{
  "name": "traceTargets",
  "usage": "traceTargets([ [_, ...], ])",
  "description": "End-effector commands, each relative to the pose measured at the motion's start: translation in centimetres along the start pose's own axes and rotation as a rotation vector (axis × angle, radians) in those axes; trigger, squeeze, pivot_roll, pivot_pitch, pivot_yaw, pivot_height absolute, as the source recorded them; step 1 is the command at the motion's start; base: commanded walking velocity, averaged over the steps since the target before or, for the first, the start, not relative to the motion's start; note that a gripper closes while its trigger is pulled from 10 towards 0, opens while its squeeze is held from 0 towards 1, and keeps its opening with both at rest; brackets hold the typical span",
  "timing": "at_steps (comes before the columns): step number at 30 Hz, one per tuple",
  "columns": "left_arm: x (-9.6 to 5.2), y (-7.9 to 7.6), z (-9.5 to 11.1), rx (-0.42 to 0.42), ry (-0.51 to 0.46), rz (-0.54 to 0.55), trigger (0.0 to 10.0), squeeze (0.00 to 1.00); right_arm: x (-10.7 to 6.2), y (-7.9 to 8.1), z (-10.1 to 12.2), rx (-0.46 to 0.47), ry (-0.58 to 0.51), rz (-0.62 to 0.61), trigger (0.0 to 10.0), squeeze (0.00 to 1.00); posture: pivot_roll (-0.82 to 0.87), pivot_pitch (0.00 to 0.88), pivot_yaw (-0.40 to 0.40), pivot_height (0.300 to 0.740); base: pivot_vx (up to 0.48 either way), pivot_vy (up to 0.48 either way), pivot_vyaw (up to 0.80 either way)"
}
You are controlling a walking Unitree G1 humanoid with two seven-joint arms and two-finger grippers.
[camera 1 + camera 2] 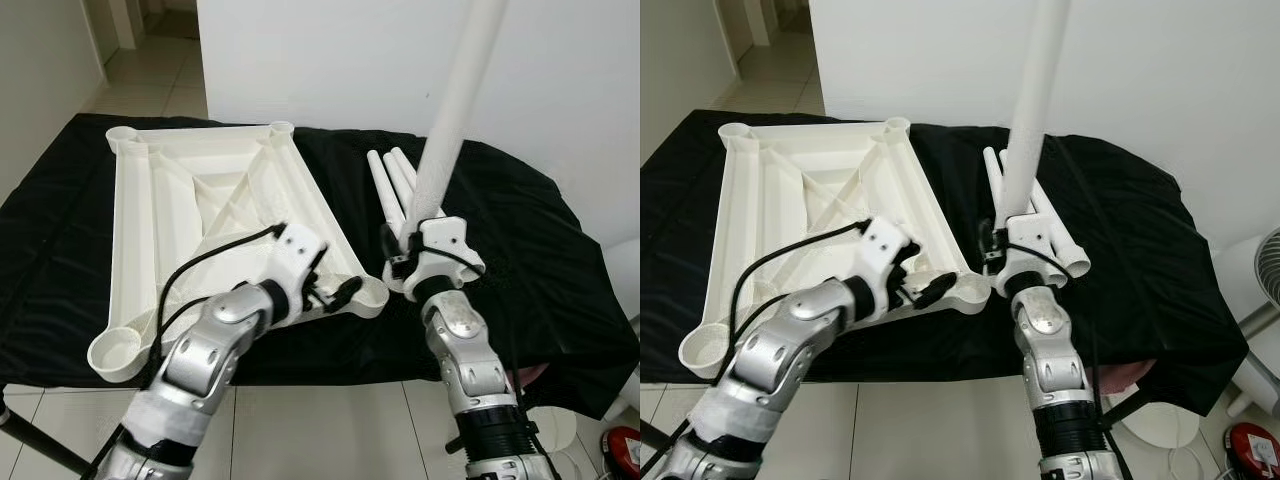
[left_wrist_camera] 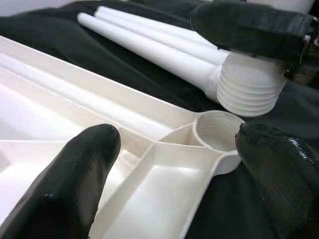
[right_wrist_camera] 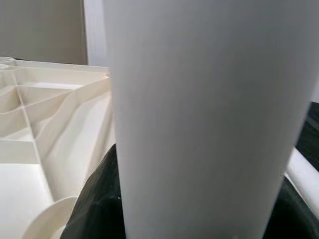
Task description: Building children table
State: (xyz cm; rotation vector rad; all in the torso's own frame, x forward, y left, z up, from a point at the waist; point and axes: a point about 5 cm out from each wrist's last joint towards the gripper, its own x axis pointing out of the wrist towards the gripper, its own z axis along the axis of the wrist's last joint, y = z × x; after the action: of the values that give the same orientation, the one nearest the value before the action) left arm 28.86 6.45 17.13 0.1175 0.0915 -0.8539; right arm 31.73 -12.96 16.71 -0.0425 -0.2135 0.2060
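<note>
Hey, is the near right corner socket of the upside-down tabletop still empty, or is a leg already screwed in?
Empty. The corner socket is an open ring; the right gripper holds the leg beside it.

White plastic tabletop [image 1: 200, 220] lies upside down at centre left, ribbed underside up, round sockets at corners; one white leg [image 1: 455, 110] stands upright at centre right; more legs [image 1: 392, 185] lie flat behind it.

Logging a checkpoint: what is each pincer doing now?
Left pincer: open, straddling the white plastic tabletop's corner socket.
Right pincer: shut on white plastic table leg.
</note>
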Motion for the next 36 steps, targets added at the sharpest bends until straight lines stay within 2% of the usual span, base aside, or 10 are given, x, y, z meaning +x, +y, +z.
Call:
traceTargets([
  [1, -0.5, -0.3, 0.2, 0.022, -0.035, 0.021, 10.0, 0.0, 0.0, 0.5, 0.1, 0.019, -0.03, 0.04, 10.0, 0.0, 0.02, 0.0, -0.108, 0.74, 0.0, 0.0, 0.0],
  [4, -0.8, -0.5, 0.1, 0.008, -0.054, 0.015, 10.0, 0.0, 0.0, 0.8, 0.0, 0.029, -0.04, 0.06, 10.0, 0.0, 0.02, 0.0, -0.113, 0.74, 0.0, 0.0, 0.0],
  [6, -1.5, -1.0, 0.1, -0.031, -0.086, -0.027, 10.0, 0.0, -0.1, 1.1, -0.1, 0.056, -0.05, 0.085, 10.0, 0.0, 0.02, 0.0, -0.117, 0.74, 0.0, 0.0, 0.0],
  [10, -2.0, -1.6, 0.0, -0.077, -0.094, -0.088, 10.0, 0.0, -0.1, 1.2, -0.4, 0.051, -0.047, 0.097, 10.0, 0.0, 0.03, 0.0, -0.125, 0.74, 0.0, 0.0, 0.0],
  [15, -2.3, -2.4, -0.8, -0.062, -0.044, -0.135, 10.0, 0.0, 0.2, 1.1, -0.5, 0.062, -0.05, 0.095, 10.0, 0.0, 0.04, 0.0, -0.131, 0.74, 0.0, 0.0, 0.0],
  [19, -3.0, -3.1, -1.0, -0.092, -0.043, -0.196, 10.0, 0.0, 0.2, 0.9, -1.0, 0.081, -0.041, 0.081, 10.0, 0.0, 0.04, 0.0, -0.129, 0.74, 0.0, 0.0, 0.0],
  [27, -3.7, -3.4, -1.2, -0.082, -0.021, -0.246, 10.0, 0.0, 0.1, 0.6, -2.0, 0.129, -0.021, 0.068, 10.0, 0.0, 0.03, 0.0, -0.129, 0.74, 0.0, 0.0, 0.0],
  [36, -3.7, -3.6, -1.0, -0.085, -0.024, -0.254, 10.0, 0.0, 0.1, 0.4, -2.8, 0.166, -0.006, 0.053, 10.0, 0.0, 0.03, 0.0, -0.132, 0.74, 0.0, 0.0, 0.0],
])
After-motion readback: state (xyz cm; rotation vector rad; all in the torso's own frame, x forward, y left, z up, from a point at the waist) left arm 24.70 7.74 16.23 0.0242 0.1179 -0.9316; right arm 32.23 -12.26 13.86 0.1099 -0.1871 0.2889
